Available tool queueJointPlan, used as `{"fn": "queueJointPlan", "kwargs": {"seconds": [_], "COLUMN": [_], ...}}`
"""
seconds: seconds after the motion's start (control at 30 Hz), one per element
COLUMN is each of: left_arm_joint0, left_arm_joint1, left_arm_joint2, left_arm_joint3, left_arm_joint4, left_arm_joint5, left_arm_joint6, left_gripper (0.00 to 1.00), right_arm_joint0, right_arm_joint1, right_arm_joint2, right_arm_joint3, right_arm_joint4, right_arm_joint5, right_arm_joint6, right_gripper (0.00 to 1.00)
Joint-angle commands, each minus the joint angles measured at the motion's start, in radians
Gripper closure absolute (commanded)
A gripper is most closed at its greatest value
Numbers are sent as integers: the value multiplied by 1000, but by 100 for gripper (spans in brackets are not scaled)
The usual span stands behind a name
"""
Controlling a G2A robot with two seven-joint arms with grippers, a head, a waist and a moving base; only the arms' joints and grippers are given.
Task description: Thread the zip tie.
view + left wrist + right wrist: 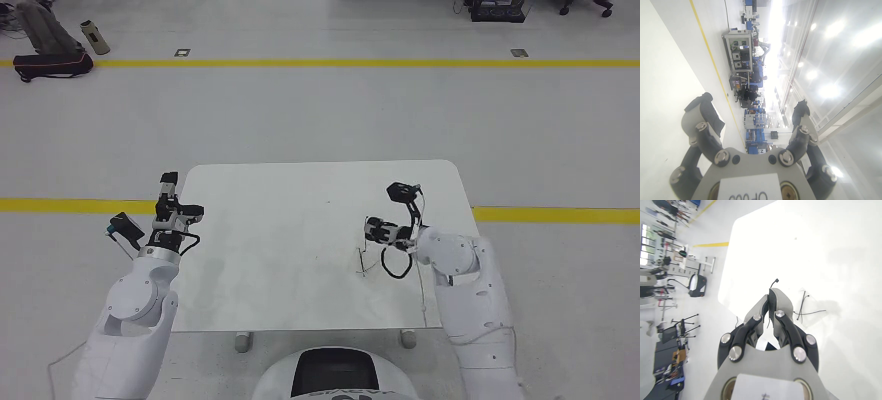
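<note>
One zip tie: gripped a little behind its head by the right gripper, raised above the right part of the bench; the small square head stands clear beyond the fingertips and the strap trails back between the fingers.
Reason for the hold: the head is judged to be exposed on purpose, so that the tail can be brought round and fed through it.
Right gripper: closed tight on the strap, with no gap seen at the tips.
Loose ties: a few black ties lie crossed on what looks like a clear sleeve, on the bench just beside the right gripper, probably as spares within reach.
Left gripper: spread wide with nothing held, at the left edge of the bench, well apart from the tie and pointed toward the far side of the room; it is judged to be on standby for the tail.
Progress: threading is not yet done.
</note>
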Motion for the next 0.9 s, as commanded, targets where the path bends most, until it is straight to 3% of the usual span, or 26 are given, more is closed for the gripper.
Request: {"fn": "queueJointPlan", "kwargs": {"seconds": [0.0,0.27,0.47,0.77,0.87], "left_arm_joint0": [0,0,0,0,0], "left_arm_joint1": [0,0,0,0,0], "left_arm_joint2": [0,0,0,0,0], "left_arm_joint3": [0,0,0,0,0], "left_arm_joint4": [0,0,0,0,0], "left_arm_joint5": [0,0,0,0,0], "left_arm_joint6": [0,0,0,0,0], "left_gripper": [0,0,0,0,0], "right_arm_joint0": [11,58,86,86,71], "right_arm_joint1": [5,25,38,38,41], "right_arm_joint2": [15,38,20,20,12], "right_arm_joint3": [31,147,210,210,186], "right_arm_joint4": [85,322,466,466,465], "right_arm_joint5": [-27,-103,-154,-154,-154], "right_arm_joint6": [14,75,111,111,68], "right_gripper": [100,100,100,100,100]}}
